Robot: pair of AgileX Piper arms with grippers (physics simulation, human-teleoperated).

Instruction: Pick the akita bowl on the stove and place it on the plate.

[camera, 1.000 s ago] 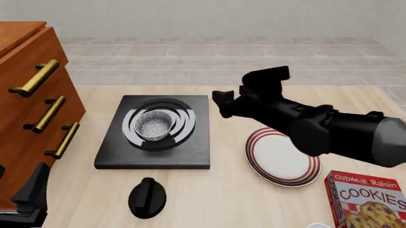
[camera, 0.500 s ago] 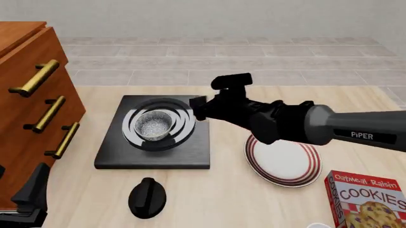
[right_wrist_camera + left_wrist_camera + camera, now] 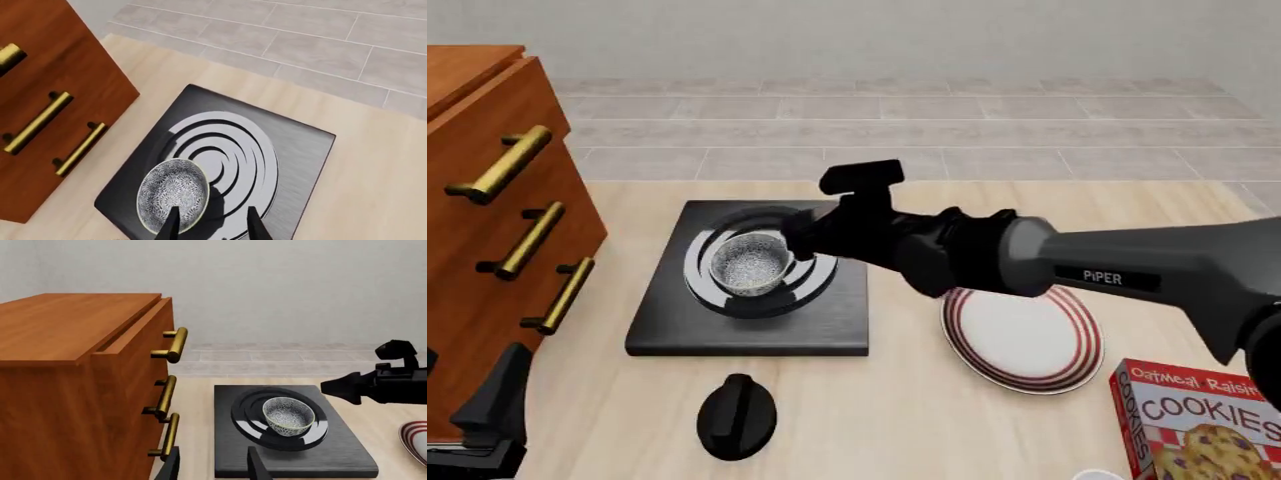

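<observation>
We see a pale wooden table [image 3: 961,420] with a tall orange-brown drawer cabinet [image 3: 494,230] standing at its left edge, brass handles facing the middle. Our right arm [image 3: 1121,270], dark grey and marked PIPER, stretches in from the right side across the table toward the centre. The stove [image 3: 754,285], a flat black square slab with silver and black burner rings, lies just right of the cabinet. To its right, near but apart, rests the plate [image 3: 1021,335], white with red rim stripes, partly hidden under the arm. A red cookie box [image 3: 1201,420] sits at the near right corner, and a black round knob [image 3: 737,415] lies on the table in front of the stove. The akita bowl [image 3: 754,263] sits upright on the burner rings, speckled grey-white outside and inside. Our right gripper [image 3: 210,225] hovers over the stove with its fingers [image 3: 170,225] apart, one fingertip over the bowl's rim, nothing held. Our left gripper [image 3: 213,467] waits low beside the cabinet, its two fingers spread and empty.
</observation>
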